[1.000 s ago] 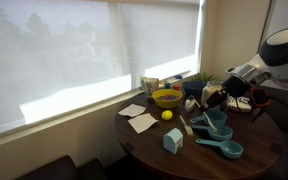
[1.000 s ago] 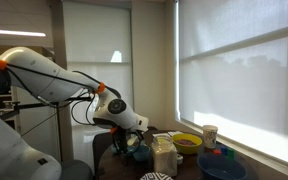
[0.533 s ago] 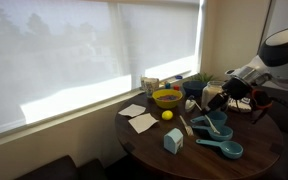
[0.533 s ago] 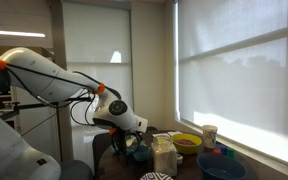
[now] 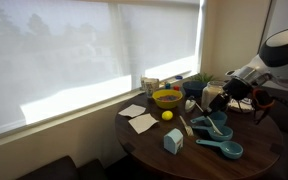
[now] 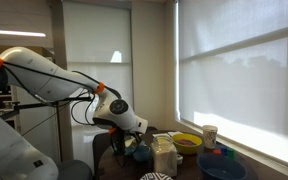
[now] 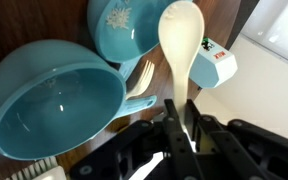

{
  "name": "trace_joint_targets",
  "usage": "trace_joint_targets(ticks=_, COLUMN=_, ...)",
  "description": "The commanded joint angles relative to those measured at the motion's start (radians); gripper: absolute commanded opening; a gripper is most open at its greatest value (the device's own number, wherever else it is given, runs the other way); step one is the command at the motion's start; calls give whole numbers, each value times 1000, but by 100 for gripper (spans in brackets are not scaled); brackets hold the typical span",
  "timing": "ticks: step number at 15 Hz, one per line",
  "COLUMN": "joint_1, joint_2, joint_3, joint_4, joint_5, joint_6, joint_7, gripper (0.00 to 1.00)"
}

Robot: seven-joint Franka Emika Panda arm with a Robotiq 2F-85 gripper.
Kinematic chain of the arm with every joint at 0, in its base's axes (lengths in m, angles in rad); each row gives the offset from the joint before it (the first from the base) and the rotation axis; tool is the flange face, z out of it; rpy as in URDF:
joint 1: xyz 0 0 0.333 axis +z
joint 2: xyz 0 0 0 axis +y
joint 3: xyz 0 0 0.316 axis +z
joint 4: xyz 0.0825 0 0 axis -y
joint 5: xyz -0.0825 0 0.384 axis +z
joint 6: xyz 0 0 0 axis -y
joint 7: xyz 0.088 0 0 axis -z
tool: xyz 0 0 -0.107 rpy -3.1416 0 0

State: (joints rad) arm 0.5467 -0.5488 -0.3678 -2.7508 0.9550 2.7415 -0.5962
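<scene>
My gripper is shut on the handle of a cream-coloured spoon, whose bowl sticks out ahead of the jaws in the wrist view. Below the spoon lie teal measuring cups: a large one at the left and a smaller one beyond it. A small white and teal carton lies to the right of the spoon. In an exterior view the gripper hangs over the teal cups on the round dark wooden table. In an exterior view the arm reaches down to the table.
A yellow bowl, a lemon, white napkins, a paper cup and a small teal carton share the table. A window with drawn blinds runs behind. A yellow bowl and a blue bowl show too.
</scene>
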Motion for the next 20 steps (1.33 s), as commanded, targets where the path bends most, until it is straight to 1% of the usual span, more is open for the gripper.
trace_joint_targets(ticks=1, joint_1=-76, joint_2=-2, joint_3=79, joint_4=0, joint_5=-37, joint_6=-1, joint_7=100, gripper=3)
trace_joint_targets(ticks=4, joint_1=-142, joint_2=-16, joint_3=147, joint_4=1, joint_5=-85, joint_6=-5, joint_7=178, gripper=3)
trace_joint_targets(ticks=5, joint_1=-173, joint_2=-16, joint_3=180, joint_4=1, joint_5=-120, joint_6=-10, joint_7=229, gripper=3)
trace_joint_targets(ticks=6, joint_1=-253, joint_2=-6, joint_3=254, joint_4=5, joint_5=-157, joint_6=-42, joint_7=291, gripper=3)
trace_joint_targets(ticks=7, joint_1=-286, joint_2=-14, joint_3=283, joint_4=5, joint_5=-202, joint_6=-62, joint_7=350, gripper=3)
trace_joint_targets(ticks=9, joint_1=-377, joint_2=-20, joint_3=360, joint_4=12, joint_5=-324, joint_6=-116, joint_7=496, gripper=3)
trace_joint_targets(ticks=10, joint_1=-412, joint_2=-20, joint_3=386, joint_4=27, joint_5=-382, joint_6=-138, joint_7=555, gripper=3)
trace_joint_targets(ticks=11, joint_1=-332, joint_2=-10, joint_3=318, joint_4=8, joint_5=-305, joint_6=-86, joint_7=449, gripper=13)
trace_joint_targets(ticks=12, joint_1=-358, joint_2=-11, joint_3=339, joint_4=12, joint_5=-348, joint_6=-98, joint_7=498, gripper=13)
trace_joint_targets(ticks=13, joint_1=-371, joint_2=-10, joint_3=350, joint_4=15, joint_5=-365, joint_6=-104, joint_7=521, gripper=13)
trace_joint_targets(ticks=17, joint_1=-377, joint_2=-10, joint_3=354, joint_4=17, joint_5=-371, joint_6=-107, joint_7=530, gripper=13)
trace_joint_targets(ticks=18, joint_1=-377, joint_2=-10, joint_3=354, joint_4=17, joint_5=-371, joint_6=-108, joint_7=531, gripper=3)
trace_joint_targets(ticks=19, joint_1=-395, joint_2=-3, joint_3=370, joint_4=20, joint_5=-397, joint_6=-105, joint_7=551, gripper=3)
trace_joint_targets(ticks=20, joint_1=-396, joint_2=-3, joint_3=364, joint_4=28, joint_5=-403, joint_6=-119, joint_7=552, gripper=3)
